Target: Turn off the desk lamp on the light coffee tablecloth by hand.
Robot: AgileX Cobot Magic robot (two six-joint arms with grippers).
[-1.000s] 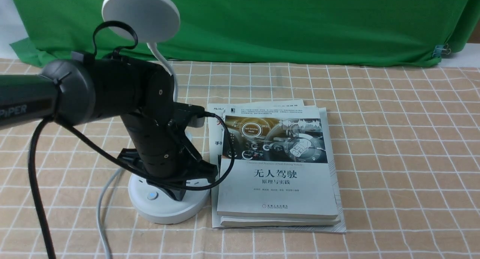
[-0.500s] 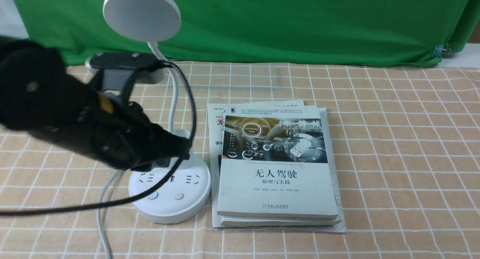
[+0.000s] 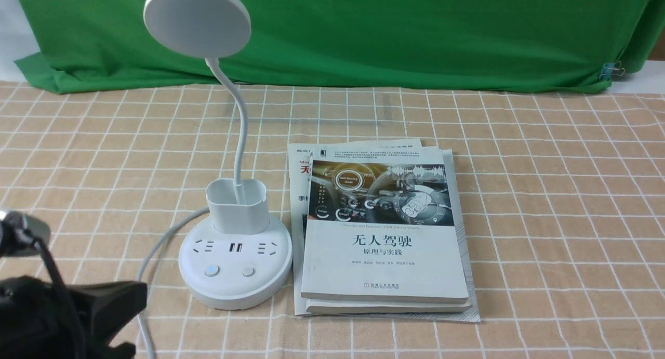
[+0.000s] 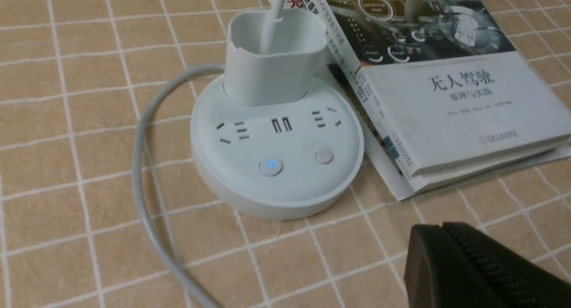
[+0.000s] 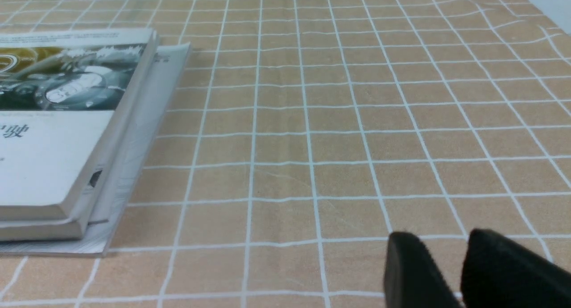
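Desk lamp (image 3: 236, 273): upright on the light coffee tablecloth (image 3: 561, 218), to the left of the book stack (image 3: 384, 260) and close beside it.

Nearest me: my left pincer (image 4: 450, 250) has its fingers together, nothing visible between them. In front view that arm's end is low at the left, apart from the lamp; still moving away from it, presumably to leave the buttons free. My right pincer (image 5: 441, 263) shows its fingertips a little apart with cloth between them, no object held; I take it this side has no part in the job.

Next out: the white cord (image 3: 156, 250) curves around the base's left side, slack. The two buttons face my side, likely for easy reach. The left one (image 4: 270, 166) shows a blue power mark; the right one (image 4: 324, 156) is plain. The disc head (image 3: 197, 21) looks unlit, so I judge the lamp is probably off and the pressing done. Blue mark may mean only socket power; unsure.

Farther: pen cup (image 3: 238, 205), no pens visible, bendy neck rising from it to hold the head high. Behind, green backdrop (image 3: 363, 37).
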